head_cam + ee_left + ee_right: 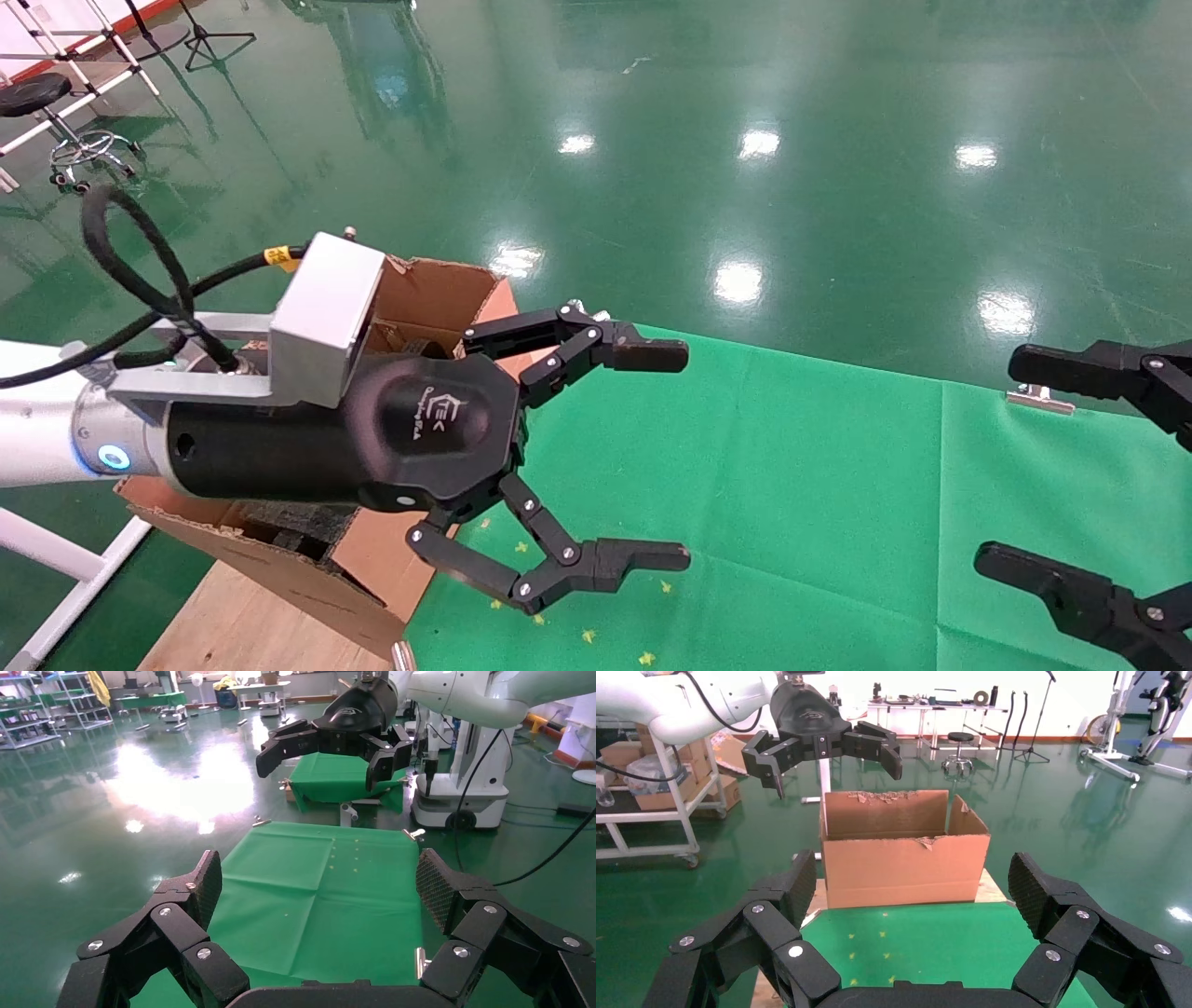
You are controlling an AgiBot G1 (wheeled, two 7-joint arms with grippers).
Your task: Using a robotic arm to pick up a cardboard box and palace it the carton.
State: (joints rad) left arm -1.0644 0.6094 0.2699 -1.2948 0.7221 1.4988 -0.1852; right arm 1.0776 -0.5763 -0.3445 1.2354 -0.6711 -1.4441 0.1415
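My left robotic arm (56, 438) reaches in from the left. Its gripper (684, 457) is open and empty, held above the left part of the green cloth table (819, 466), just past the carton (438, 289). The carton stands on the table's left side with ragged flaps up and black foam inside; the arm hides most of it in the head view. It shows whole in the right wrist view (905, 867), with the left gripper (822, 762) above it. My right gripper (1001, 458) is open and empty at the right edge. The cardboard box is not in view.
The carton sits on a wooden board (242, 624) beside the table. Small yellow marks (587, 636) dot the cloth. Metal clips (1038, 399) hold the cloth edges. A stool (37, 93) and stands are far left on the glossy green floor.
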